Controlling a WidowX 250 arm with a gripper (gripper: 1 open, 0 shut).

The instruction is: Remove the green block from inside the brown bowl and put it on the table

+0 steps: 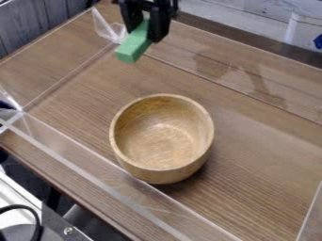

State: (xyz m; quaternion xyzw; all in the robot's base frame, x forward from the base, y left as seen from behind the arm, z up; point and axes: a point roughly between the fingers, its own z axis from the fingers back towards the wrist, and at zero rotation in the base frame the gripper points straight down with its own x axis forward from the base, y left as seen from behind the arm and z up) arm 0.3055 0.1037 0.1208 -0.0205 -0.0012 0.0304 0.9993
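The green block (134,46) hangs in the air above the table (251,104), tilted, its upper end clamped between the black fingers of my gripper (147,30), which is shut on it. Block and gripper are at the top of the camera view, up and to the left of the brown bowl (161,138). The round tan bowl sits in the middle of the table with nothing inside it. Most of my arm is cut off by the frame's top edge.
Clear acrylic walls (75,165) run along the table's near and left edges, with a clear bracket (111,26) at the back beside the gripper. Bare wood-grain tabletop surrounds the bowl.
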